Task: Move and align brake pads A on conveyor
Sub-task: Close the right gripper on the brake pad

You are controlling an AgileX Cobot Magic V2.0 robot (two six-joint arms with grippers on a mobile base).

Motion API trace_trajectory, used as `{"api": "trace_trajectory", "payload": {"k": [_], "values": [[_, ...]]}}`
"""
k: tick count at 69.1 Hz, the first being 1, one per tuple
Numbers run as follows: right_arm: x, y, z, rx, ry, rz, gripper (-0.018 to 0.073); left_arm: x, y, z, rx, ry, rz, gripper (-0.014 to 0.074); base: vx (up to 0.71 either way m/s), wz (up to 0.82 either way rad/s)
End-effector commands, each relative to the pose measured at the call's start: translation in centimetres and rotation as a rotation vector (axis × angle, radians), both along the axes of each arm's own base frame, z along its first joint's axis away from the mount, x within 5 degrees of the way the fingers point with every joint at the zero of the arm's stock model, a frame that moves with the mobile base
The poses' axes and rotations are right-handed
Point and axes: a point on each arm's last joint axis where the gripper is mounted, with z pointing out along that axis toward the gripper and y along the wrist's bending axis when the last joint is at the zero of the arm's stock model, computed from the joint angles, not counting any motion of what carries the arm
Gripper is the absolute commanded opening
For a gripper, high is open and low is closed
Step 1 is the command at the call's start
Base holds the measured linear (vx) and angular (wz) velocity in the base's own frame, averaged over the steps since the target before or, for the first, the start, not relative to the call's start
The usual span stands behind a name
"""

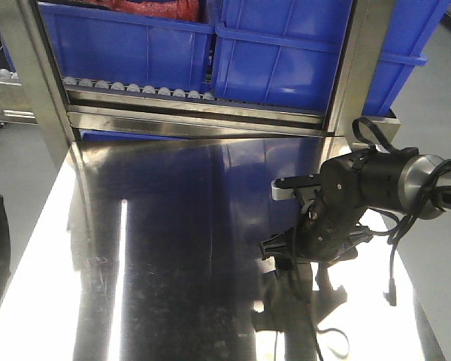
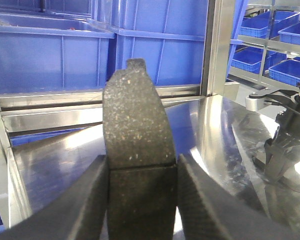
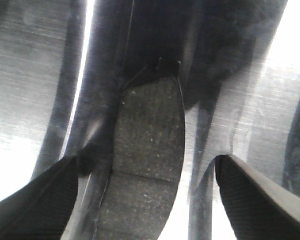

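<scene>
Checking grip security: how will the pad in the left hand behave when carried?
Probably stiff: the pad stands straight above the left hand, no sag. Its gritty face likely resists slipping. Much projects unsupported, so a knock might pivot it.

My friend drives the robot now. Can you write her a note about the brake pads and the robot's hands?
Left gripper: jaws shut on one brake pad, held upright, with the steel table beyond it.
Right gripper: jaws open either side of a second pad lying flat on that table, not gripped.
Done: one pad picked up.
Left: grip the second pad, take both to the conveyor, which is out of view, and line them up.
</scene>
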Motion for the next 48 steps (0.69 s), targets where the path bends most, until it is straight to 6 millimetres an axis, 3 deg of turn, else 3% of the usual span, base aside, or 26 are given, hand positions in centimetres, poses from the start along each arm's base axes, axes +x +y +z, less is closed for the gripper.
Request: {"api": "trace_trajectory", "payload": {"k": [1,8,30,39,48], "values": [[0.5,0.1,1.8,0.028,-0.072,0.008,0.0523,0.0,-0.2,1.9,-0.053,-0.113,-0.018,0.0147,0.0,0.0],[0.5,0.1,1.8,0.027,-0.072,0.008,0.0462,0.0,-0.2,1.9,-0.053,-0.113,-0.018,0.0147,0.0,0.0],[0.4,0.1,2.1,0.031,-0.072,0.007,0.0119,0.0,-0.2,1.9,-0.053,-0.113,-0.018,0.0147,0.0,0.0],[0.2,0.0,3.1,0.043,-0.1,0.007,0.0043,0.0,-0.2,1.9,-0.053,-0.113,-0.018,0.0147,0.0,0.0],[-0.3,-0.2,5.0,0.058,-0.15,0.018,0.0021,0.0,-0.2,1.9,-0.053,-0.113,-0.018,0.0147,0.0,0.0]]}}
